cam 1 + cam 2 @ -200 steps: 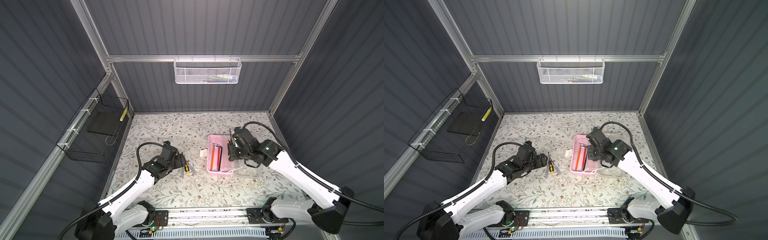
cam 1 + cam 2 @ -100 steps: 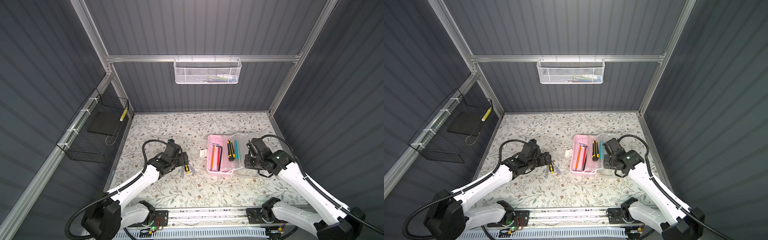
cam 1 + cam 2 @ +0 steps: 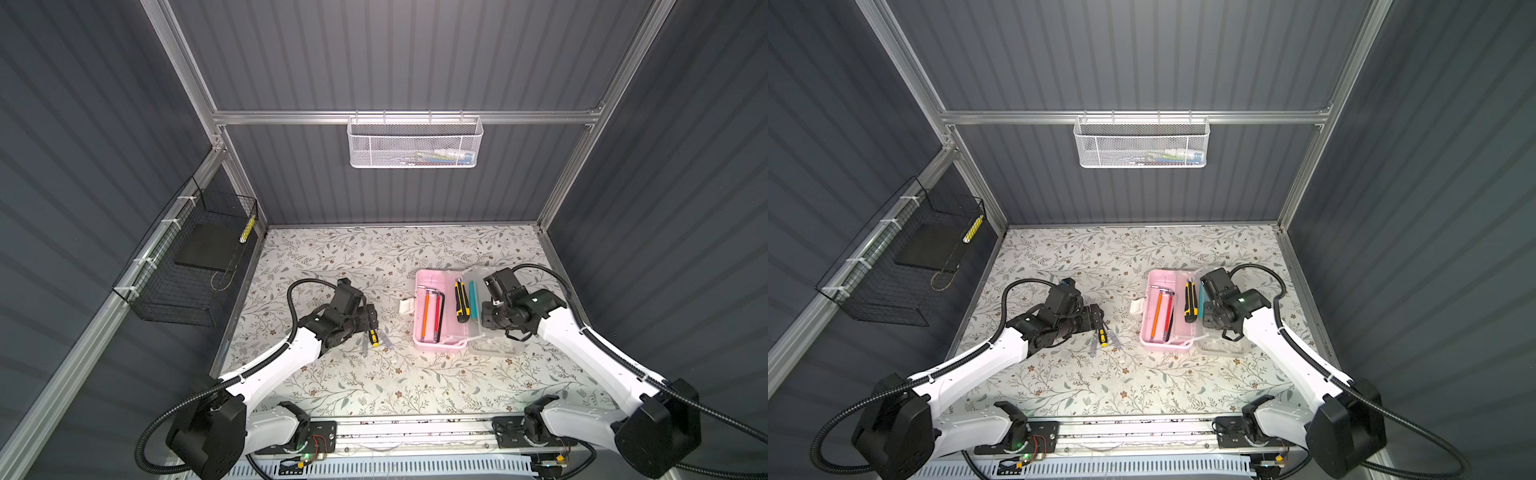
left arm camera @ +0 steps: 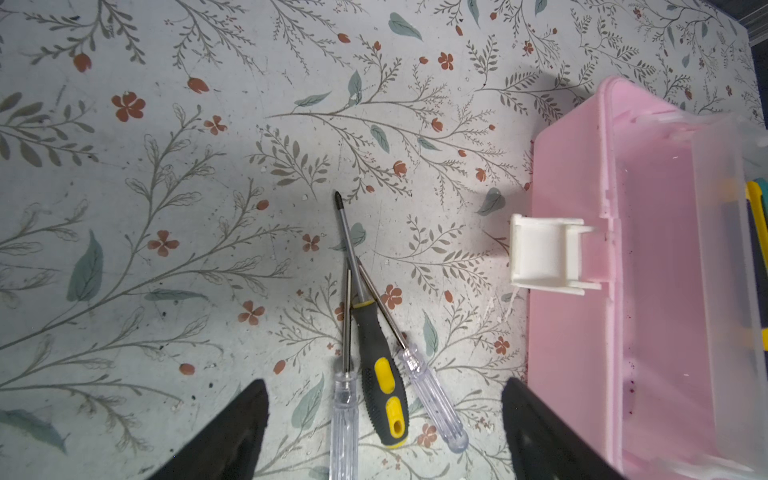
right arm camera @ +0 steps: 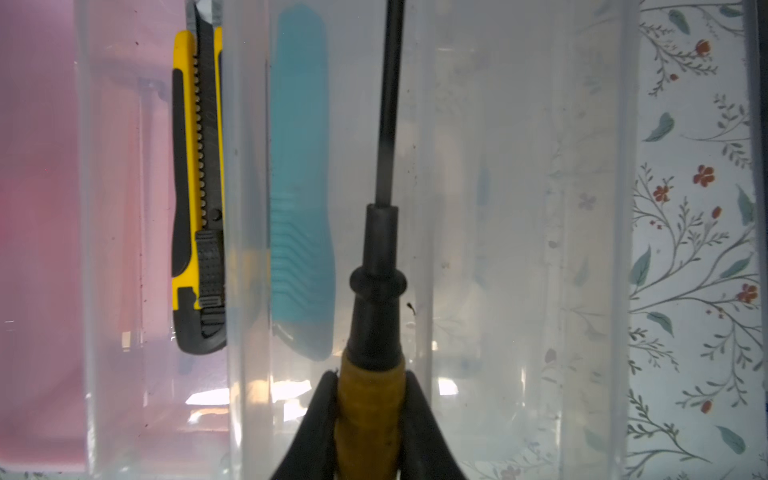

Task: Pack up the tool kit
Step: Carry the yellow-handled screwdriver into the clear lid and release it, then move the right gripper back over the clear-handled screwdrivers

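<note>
Left wrist view first: staring down at three screwdrivers bunched on the worktop (image 4: pixel 166 187), black-and-yellow screwdriver (image 4: pixel 380 374) in the middle, clear-handled screwdrivers (image 4: pixel 344 399) crossing shafts with it on both sides. Got the left end effector (image 4: pixel 384 384) spread wide and empty right over the handle ends, so handles close in, tips pointing away, long axis running straight out between the fingers. Looks lined up for a drop onto a handle tbh, though picking just one out of that bunch seems fiddly.

Checking a top view: pink case (image 3: pixel 453 336) lying open near that bunch, off to its right, clear lid (image 3: pixel 498 349) flopped out flat on the far side. Definitely a left-arm job, going by distance.

Right wrist view: right end effector (image 5: pixel 370 376) clenched on a yellow-handled screwdriver (image 5: pixel 376 291), hanging over the clear lid, shaft parallel to the yellow knife (image 5: pixel 197 187) and teal knife (image 5: pixel 301 187) lying there.
</note>
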{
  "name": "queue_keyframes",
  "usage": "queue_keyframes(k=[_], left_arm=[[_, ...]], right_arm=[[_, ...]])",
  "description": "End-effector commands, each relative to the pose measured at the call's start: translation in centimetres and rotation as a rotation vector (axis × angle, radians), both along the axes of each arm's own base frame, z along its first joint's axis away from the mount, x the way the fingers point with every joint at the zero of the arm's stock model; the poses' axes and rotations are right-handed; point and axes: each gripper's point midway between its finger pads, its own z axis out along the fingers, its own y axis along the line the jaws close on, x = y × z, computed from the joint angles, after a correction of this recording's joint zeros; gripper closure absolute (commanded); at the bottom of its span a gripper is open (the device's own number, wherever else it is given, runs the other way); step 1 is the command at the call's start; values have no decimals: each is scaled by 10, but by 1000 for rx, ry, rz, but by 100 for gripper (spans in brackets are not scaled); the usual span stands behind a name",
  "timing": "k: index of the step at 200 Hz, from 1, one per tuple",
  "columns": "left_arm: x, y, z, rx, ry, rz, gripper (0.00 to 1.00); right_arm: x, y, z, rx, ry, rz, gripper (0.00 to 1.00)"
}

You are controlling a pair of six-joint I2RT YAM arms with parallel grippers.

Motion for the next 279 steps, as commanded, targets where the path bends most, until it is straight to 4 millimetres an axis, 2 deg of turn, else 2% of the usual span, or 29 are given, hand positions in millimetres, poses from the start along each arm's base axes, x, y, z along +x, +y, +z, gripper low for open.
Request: queue_keyframes(k=[1, 11, 35, 54, 79, 101, 133, 171, 177, 218, 238, 279], left_arm=[[3, -2, 3, -3, 0, -13, 12], [3, -2, 3, -3, 0, -12, 12], [2, 0, 2, 3, 3, -8, 11], [1, 1, 1, 6, 5, -5, 11], [-1, 2, -1, 10, 9, -4, 11], [-1, 3, -3, 16, 14, -8, 11], [-3, 4, -6, 25, 23, -11, 11], [-10, 6, -13, 34, 47, -25, 12], [-12, 7, -15, 39, 56, -26, 13], [-29, 18, -30, 58, 106, -16, 18], [-35, 20, -34, 48, 120, -1, 26], [-46, 27, -35, 18, 126, 24, 28]], right_arm=[[9, -1, -1, -15, -15, 8, 100], [10, 0, -2, -13, -12, 12, 99], [13, -3, -4, -30, -3, 1, 75], [14, -4, -3, -28, -11, -5, 61], [16, -1, 8, 4, -44, -9, 53], [17, 8, 24, 63, -81, 10, 52], [16, 9, 48, 92, -127, 15, 52], [8, 20, 67, 164, -143, 43, 53], [3, 23, 77, 192, -172, 56, 53], [-15, 58, 90, 203, -179, 167, 54], [-22, 81, 95, 196, -183, 228, 57], [-25, 136, 74, 208, -126, 345, 64]])
